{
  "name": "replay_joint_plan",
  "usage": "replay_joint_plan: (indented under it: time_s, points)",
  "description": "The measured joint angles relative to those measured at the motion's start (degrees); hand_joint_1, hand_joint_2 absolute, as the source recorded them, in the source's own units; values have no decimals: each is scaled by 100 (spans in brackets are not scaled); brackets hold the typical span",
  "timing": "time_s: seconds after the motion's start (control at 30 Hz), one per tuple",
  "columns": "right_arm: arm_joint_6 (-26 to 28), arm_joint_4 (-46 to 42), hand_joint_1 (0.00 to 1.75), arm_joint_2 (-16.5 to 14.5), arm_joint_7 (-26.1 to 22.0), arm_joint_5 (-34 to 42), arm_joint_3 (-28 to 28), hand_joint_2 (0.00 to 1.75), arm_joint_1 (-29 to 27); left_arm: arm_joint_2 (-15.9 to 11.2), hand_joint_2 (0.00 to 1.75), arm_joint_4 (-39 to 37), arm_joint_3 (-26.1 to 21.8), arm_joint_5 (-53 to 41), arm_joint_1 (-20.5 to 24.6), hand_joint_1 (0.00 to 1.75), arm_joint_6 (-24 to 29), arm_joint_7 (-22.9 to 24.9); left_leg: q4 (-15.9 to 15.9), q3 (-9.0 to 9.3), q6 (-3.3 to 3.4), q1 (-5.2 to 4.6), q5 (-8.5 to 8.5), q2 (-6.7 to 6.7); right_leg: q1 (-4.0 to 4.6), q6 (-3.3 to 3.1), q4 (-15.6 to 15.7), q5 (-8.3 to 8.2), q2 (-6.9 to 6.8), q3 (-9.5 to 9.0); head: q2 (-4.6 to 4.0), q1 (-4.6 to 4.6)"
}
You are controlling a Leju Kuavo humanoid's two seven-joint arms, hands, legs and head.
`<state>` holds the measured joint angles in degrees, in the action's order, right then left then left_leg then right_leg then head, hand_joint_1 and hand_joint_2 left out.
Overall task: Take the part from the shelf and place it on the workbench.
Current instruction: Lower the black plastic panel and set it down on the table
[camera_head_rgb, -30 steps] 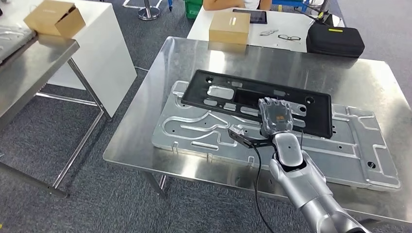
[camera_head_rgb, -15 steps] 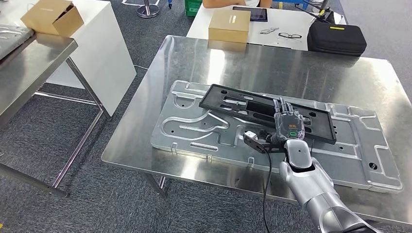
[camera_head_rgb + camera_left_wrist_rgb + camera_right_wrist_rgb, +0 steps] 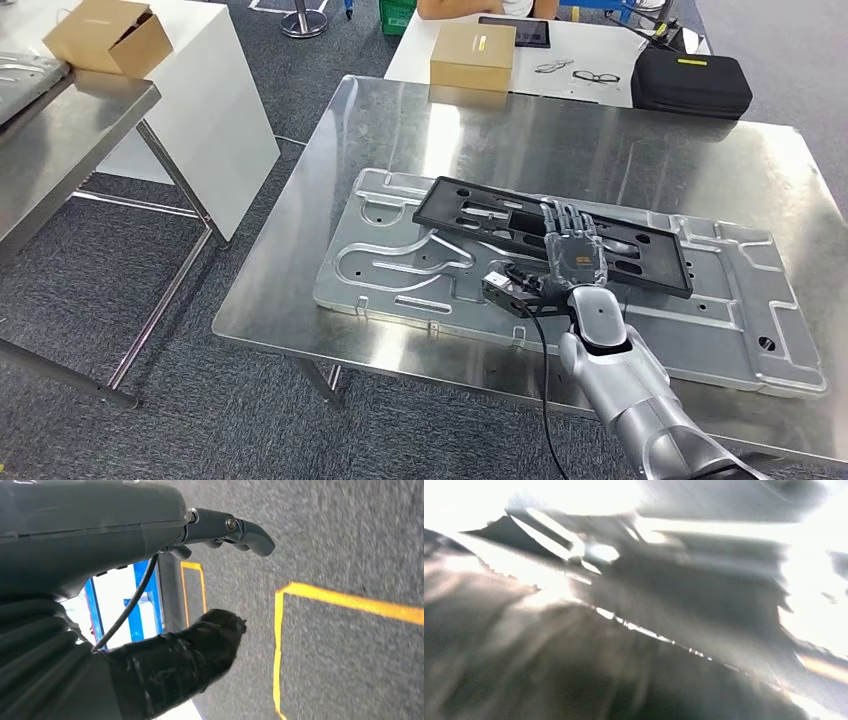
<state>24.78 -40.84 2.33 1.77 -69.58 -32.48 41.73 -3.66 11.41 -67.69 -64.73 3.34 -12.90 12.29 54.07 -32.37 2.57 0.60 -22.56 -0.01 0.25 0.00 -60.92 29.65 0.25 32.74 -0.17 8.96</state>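
The black part (image 3: 548,234) lies at frame centre on the grey plate (image 3: 420,262) on the table (image 3: 600,140), long axis running left-right. The right hand (image 3: 572,255) is moving over it, fingers seemingly extended (grip unclear, wrist view blurred).

Bare workbench (image 3: 560,130) beyond black part (image 3: 470,215) — cardboard box (image 3: 472,55) farther.
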Motion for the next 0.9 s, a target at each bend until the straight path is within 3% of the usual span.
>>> replay_joint_plan:
  time_s: [0.07, 0.1, 0.13, 0.17, 0.23, 0.27, 0.33, 0.43, 0.5, 0.57, 0.6, 0.63, 0.67, 0.7, 0.77, 0.8, 0.9]
  points:
    - [-89, -280, 0, -60, 55, -8, 0, 0, -94, 4, 0, 0, 1, -16, 7, 0, 48, 16, 3, -13, 5, 4, 10, 8, -59, 58, -758, 364, -1, 358, 0, 0]
    - [-116, -386, 0, -80, 82, -15, 0, 0, -148, 9, 0, 0, 1, -20, 9, 0, 57, 19, 26, -32, -2, 13, 5, 5, -98, 93, -1056, 452, -4, 505, 0, 0]
    - [-133, -479, 0, -98, 101, -21, 0, 0, -194, 15, 0, 0, 1, -23, 9, 0, 60, 22, 62, -55, -19, 29, -5, 0, -139, 132, -1159, 424, -8, 563, 0, -1]
    - [-140, -558, 0, -108, 111, -24, 0, 0, -225, 22, 0, 0, 2, -24, 8, 0, 61, 26, 115, -84, -47, 54, -23, -7, -179, 172, -1028, 286, -14, 508, 1, 0]
    - [-146, -695, 0, -117, 114, -26, 0, 0, -249, 30, 0, 0, 1, -25, 3, 0, 62, 30, 268, -161, -141, 107, -81, -21, -244, 248, -361, -66, -15, 193, 1, -1]
    - [-143, -748, 0, -124, 108, -25, 0, 0, -251, 29, 0, 0, 1, -26, 1, 0, 66, 31, 358, -208, -198, 116, -111, -28, -250, 250, -87, -174, 2, 75, 1, 0]
    - [-98, -855, 0, -133, 90, -33, -1, 0, -282, 30, 0, 1, 0, -38, -3, 0, 96, 38, 453, -283, -301, 113, -124, -42, -225, 181, 63, -200, 39, 47, 1, 1]
    - [162, -1200, 0, -172, 121, -206, -53, 0, -421, 42, 0, 1, 0, -61, -18, 0, 182, 57, 475, -338, -411, 136, -133, -44, -211, 8, 50, -289, 40, 125, 0, 3]
    - [420, -1621, 0, -201, 220, -456, -153, 0, -581, 52, 0, 0, 0, -67, -23, 0, 230, 63, 814, -468, -435, 148, -451, -29, -212, -95, 82, -362, 24, 177, 0, 3]
    - [656, -2097, 0, -204, 314, -712, -286, 0, -786, 64, 0, 1, 0, -71, -23, 0, 242, 64, 1497, -683, -431, 141, -943, -23, -178, -149, 86, -417, 3, 242, 1, 3]
    - [754, -2324, 0, -200, 341, -814, -355, 0, -890, 70, 44, 1, 0, -73, -25, 0, 237, 64, 1802, -757, -426, 135, -1114, -23, -156, -161, 81, -443, -8, 284, 1, 3]
    - [823, -2522, 0, -194, 352, -883, -417, 0, -988, 77, 87, 1, -1, -74, -28, 0, 226, 63, 1943, -749, -415, 128, -1179, -22, -135, -166, 74, -468, -15, 326, 1, 3]
    - [872, -2700, 0, -188, 350, -924, -472, 0, -1071, 83, 131, 0, -1, -75, -31, 0, 209, 64, 1870, -635, -395, 119, -1139, -22, -117, -167, 67, -495, -19, 370, 0, 3]
    - [901, -2858, 0, -182, 334, -944, -519, 0, -1136, 88, 175, 1, -2, -74, -33, 0, 189, 68, 1593, -418, -365, 108, -1022, -22, -104, -163, 59, -522, -20, 407, 0, 3]
    - [921, -3109, 0, -171, 256, -927, -601, 0, -1215, 92, 175, 2, -7, -68, -31, 0, 150, 86, 818, 85, -297, 68, -797, -22, -85, -134, 55, -578, -21, 454, 0, 3]
    - [921, -3211, 0, -163, 196, -897, -647, 0, -1238, 93, 175, 2, -11, -61, -27, 0, 138, 98, 561, 228, -273, 42, -734, -23, -83, -106, 59, -607, -22, 464, 0, 3]
    - [895, -3444, 0, -142, 9, -763, -829, 0, -1325, 98, 175, 2, -49, -3, -27, 0, 119, 121, 400, 245, -212, -8, -628, -23, -89, 15, 104, -710, -24, 465, 0, 2]
